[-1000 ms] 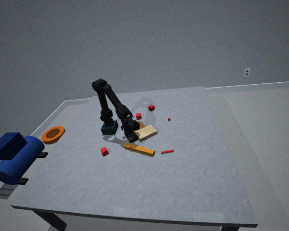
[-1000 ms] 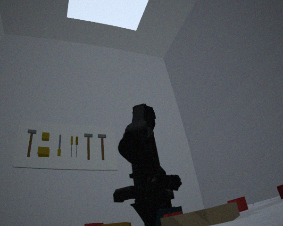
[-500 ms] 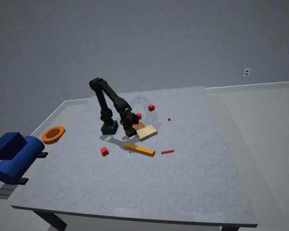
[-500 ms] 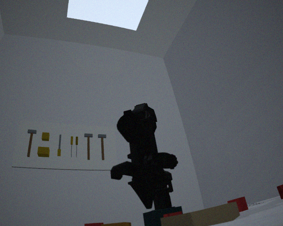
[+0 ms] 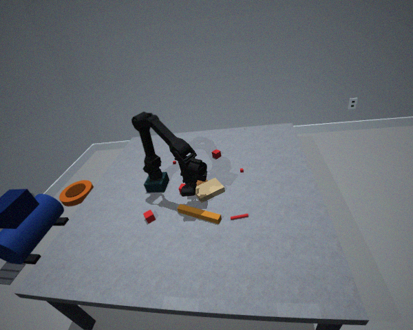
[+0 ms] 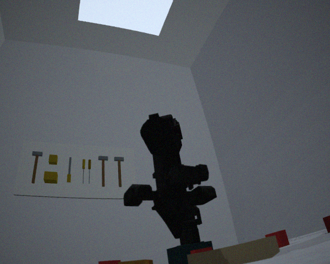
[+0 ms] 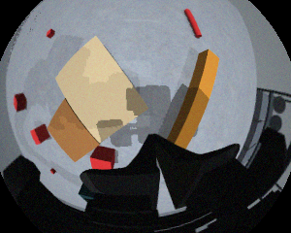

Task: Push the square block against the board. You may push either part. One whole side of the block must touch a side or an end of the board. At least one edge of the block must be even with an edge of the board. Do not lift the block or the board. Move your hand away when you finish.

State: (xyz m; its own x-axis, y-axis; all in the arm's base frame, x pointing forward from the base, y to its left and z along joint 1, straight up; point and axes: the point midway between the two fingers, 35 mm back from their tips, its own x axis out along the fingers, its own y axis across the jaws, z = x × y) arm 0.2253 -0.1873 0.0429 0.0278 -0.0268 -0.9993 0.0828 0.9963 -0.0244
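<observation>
A cream flat oblong piece (image 5: 210, 188) (image 7: 94, 84) (image 6: 236, 249) lies at the table's middle. A smaller orange-brown block (image 5: 200, 183) (image 7: 71, 131) lies flush along its far-left side, mostly hidden behind my gripper in the top view. A long orange board (image 5: 199, 213) (image 7: 196, 100) lies apart, nearer the front. My gripper (image 5: 188, 192) (image 7: 152, 138) is shut and empty. It hangs low by the cream piece's near-left corner, not touching it, between that piece and the long board. A red cube (image 5: 181, 187) (image 7: 102, 157) sits right beside the fingers.
The arm's teal base (image 5: 156, 182) stands left of the gripper. Red cubes (image 5: 216, 153) (image 5: 149, 216) and a red stick (image 5: 239, 216) (image 7: 192, 22) lie scattered. An orange ring (image 5: 76, 192), a blue cylinder (image 5: 25, 227) and a blue box (image 5: 11, 207) are at the left edge.
</observation>
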